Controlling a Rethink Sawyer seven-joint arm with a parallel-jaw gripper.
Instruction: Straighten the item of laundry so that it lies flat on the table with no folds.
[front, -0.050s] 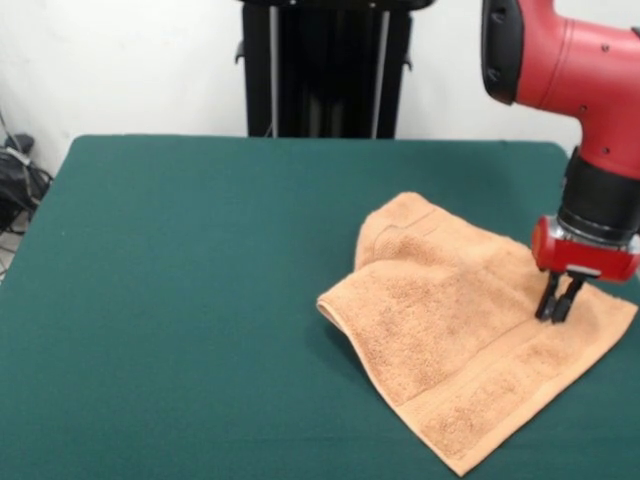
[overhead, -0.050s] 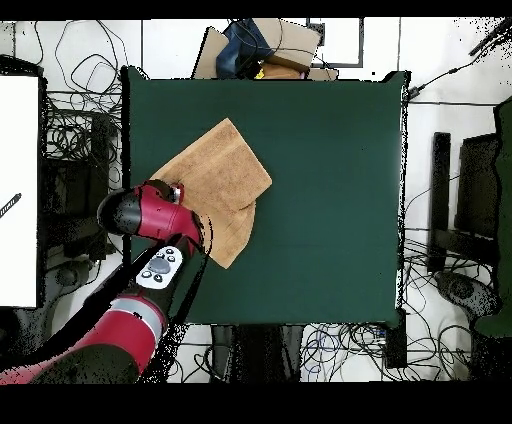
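Observation:
The item of laundry (front, -0.050s: 470, 330), a light orange-tan towel, lies on the right part of the green table (front, -0.050s: 200, 300). One part is folded over on its left side, making a doubled layer with a raised edge. My gripper (front, -0.050s: 556, 308) points straight down onto the towel near its right corner. Its fingers are drawn together, with the tips in the cloth. In the overhead view the towel (overhead, -0.050s: 215, 175) lies near the table's left edge, and the red arm (overhead, -0.050s: 150, 215) covers its lower left corner and hides the gripper.
The towel's right corner reaches close to the table's edge (front, -0.050s: 632, 300). A black pedestal (front, -0.050s: 325, 70) stands behind the table. Cables (front, -0.050s: 20, 180) lie off the left side. In the overhead view, cables and boxes (overhead, -0.050s: 265, 45) surround the table (overhead, -0.050s: 330, 200).

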